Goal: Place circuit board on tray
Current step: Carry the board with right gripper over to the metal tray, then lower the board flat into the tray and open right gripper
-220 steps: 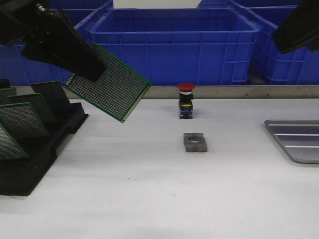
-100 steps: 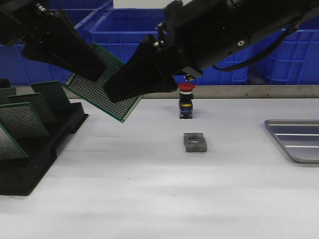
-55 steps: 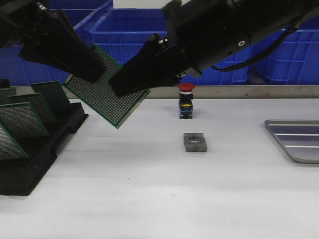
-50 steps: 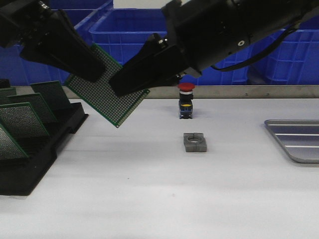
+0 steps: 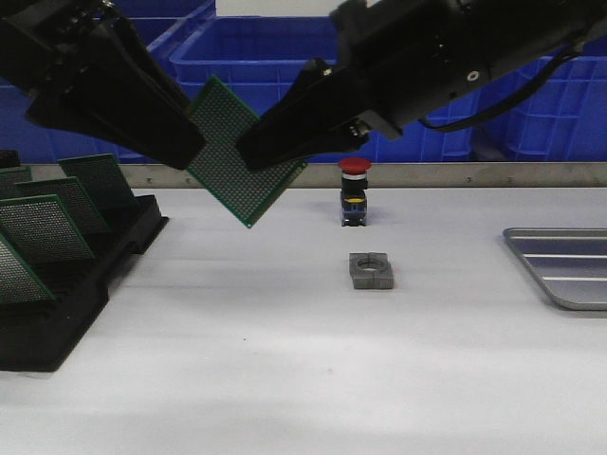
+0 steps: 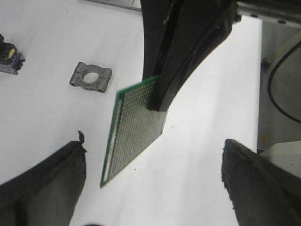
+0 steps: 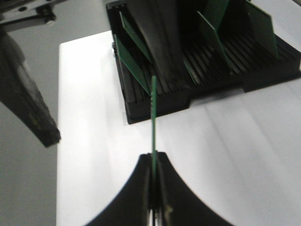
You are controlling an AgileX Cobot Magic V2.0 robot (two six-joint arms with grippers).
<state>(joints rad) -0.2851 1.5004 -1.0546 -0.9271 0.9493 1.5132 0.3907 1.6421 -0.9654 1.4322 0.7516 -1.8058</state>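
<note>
The green perforated circuit board (image 5: 232, 156) hangs in the air above the table's left half, standing on one corner. My right gripper (image 5: 254, 154) is shut on its right edge; the right wrist view shows the board (image 7: 153, 117) edge-on, pinched between the shut fingers of that gripper (image 7: 154, 155). My left gripper (image 5: 185, 142) is open just left of the board. In the left wrist view its fingers (image 6: 51, 174) stand wide apart around the board (image 6: 136, 122) without touching it. The silver-grey tray (image 5: 564, 270) lies at the table's far right edge.
A black slotted rack (image 5: 57, 303) with several more green boards stands at the left. A red-capped push-button switch (image 5: 354, 192) and a grey clamp block (image 5: 371, 271) sit mid-table. Big blue bins (image 5: 332, 76) line the back.
My right arm came in from the right and closed on the board. My left gripper let go and opened. The board has shifted right, risen a little and turned slightly.
</note>
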